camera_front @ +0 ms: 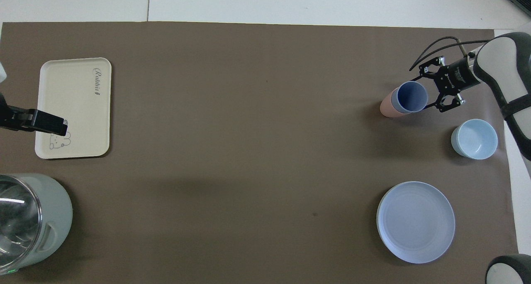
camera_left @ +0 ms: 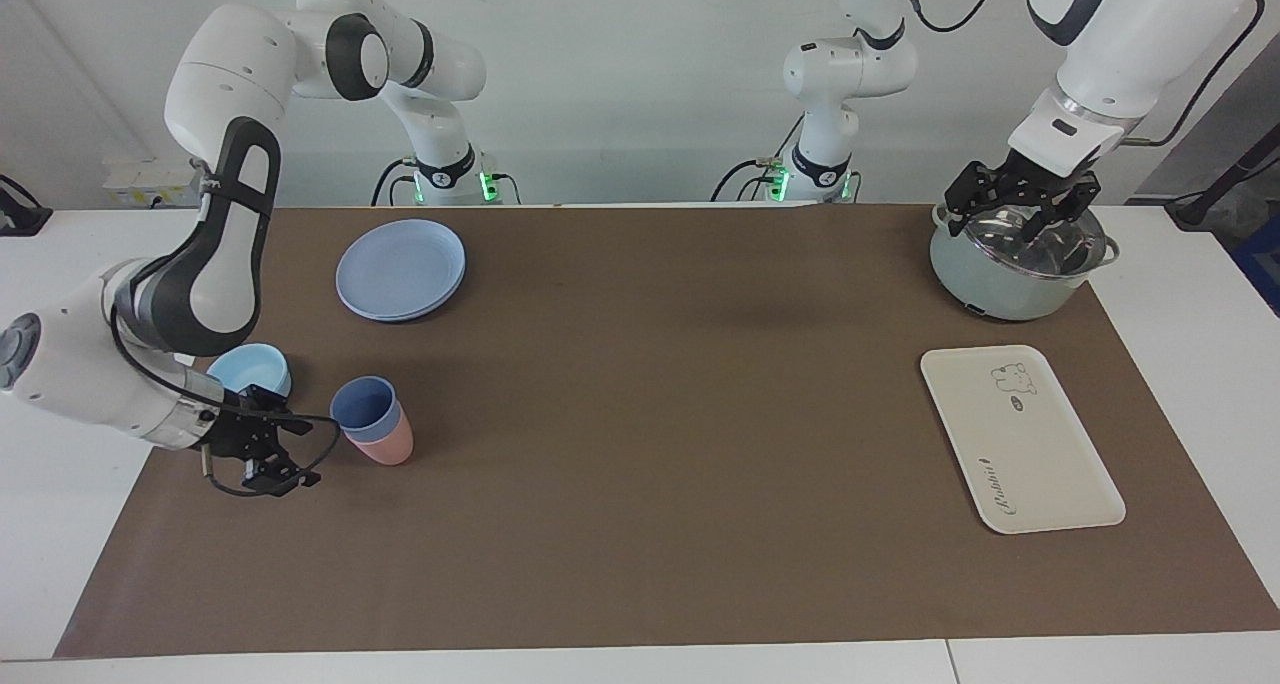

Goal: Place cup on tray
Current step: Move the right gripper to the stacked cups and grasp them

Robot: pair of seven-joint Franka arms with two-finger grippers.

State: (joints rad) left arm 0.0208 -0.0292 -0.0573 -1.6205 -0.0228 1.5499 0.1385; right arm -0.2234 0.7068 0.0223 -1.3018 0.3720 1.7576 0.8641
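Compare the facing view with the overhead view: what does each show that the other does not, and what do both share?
Only the facing view shows both arms whole and their bases. Only the overhead view looks straight down into the cup, showing its inside. Both share the cup nested in the pink cup, the right gripper open beside it, the bowl, the plate and the bare tray.

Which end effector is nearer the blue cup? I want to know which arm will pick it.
Right. The right end effector is low beside the blue cup, jaws open toward it, not touching. The left end effector waits over the tray's end.
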